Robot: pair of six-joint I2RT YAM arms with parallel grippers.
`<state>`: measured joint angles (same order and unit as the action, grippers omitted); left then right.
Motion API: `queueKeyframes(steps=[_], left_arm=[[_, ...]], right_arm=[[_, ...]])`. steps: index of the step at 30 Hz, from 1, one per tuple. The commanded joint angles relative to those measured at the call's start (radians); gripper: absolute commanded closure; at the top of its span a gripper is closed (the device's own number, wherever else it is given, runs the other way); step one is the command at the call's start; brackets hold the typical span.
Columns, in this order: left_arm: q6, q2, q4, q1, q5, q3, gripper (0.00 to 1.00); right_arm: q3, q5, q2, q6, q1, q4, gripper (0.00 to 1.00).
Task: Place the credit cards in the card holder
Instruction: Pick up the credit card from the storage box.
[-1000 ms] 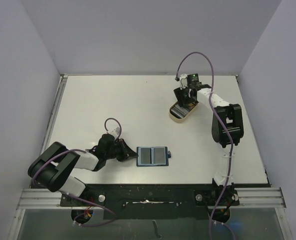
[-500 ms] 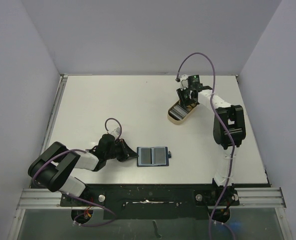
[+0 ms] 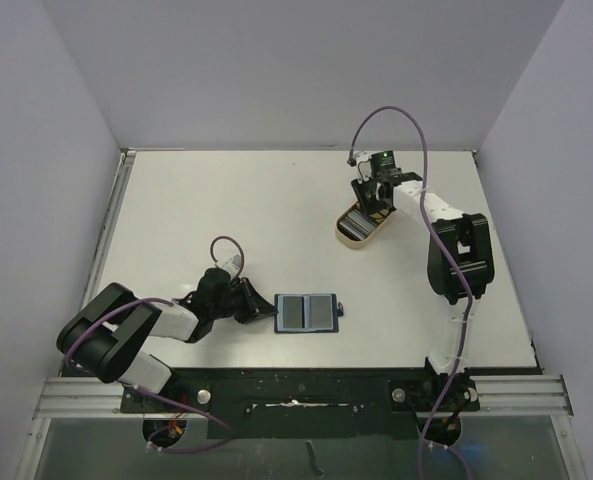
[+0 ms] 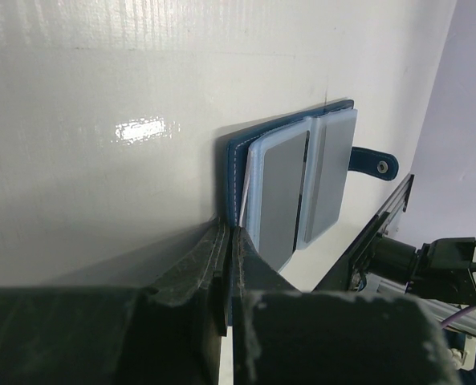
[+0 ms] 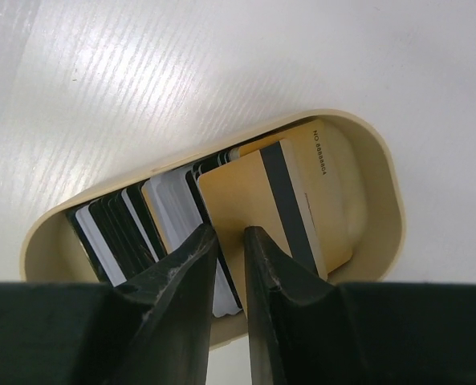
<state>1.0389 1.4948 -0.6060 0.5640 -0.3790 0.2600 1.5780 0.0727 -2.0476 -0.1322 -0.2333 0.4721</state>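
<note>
White table (image 3: 226, 220), open blue card holder (image 3: 307, 312) pinched in left tool (image 4: 228, 241), right tool (image 5: 229, 241) grip unclear.

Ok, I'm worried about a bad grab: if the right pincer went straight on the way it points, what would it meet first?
Probably the tan card with the black stripe, in the oval dish: its edge lies just ahead of the right pincer's narrow gap, though depth is unclear.

Bright even light, glare patch on table (image 4: 145, 128); blurred foreground, soft shadows
</note>
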Motion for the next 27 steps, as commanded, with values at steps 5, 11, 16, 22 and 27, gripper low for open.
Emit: queueKeyframes(steps=[5, 11, 16, 22, 27], left_arm=[[-0.002, 0.012, -0.049, 0.009, -0.001, 0.012, 1.00], [0.000, 0.005, -0.044, 0.010, 0.002, 0.012, 1.00], [-0.002, -0.019, -0.027, 0.010, 0.010, 0.012, 1.00], [-0.013, -0.082, 0.052, 0.007, 0.032, 0.033, 0.86], [-0.045, -0.173, 0.178, 0.003, 0.074, 0.083, 0.69]], right_arm=[[-0.007, -0.098, 0.097, 0.013, -0.034, 0.011, 0.84], [0.000, -0.198, 0.122, -0.006, -0.063, 0.025, 0.96], [-0.002, -0.295, 0.151, -0.018, -0.102, 0.044, 1.00], [0.009, -0.406, 0.202, 0.028, -0.136, 0.108, 1.00], [-0.003, -0.419, 0.304, 0.126, -0.158, 0.155, 1.00]])
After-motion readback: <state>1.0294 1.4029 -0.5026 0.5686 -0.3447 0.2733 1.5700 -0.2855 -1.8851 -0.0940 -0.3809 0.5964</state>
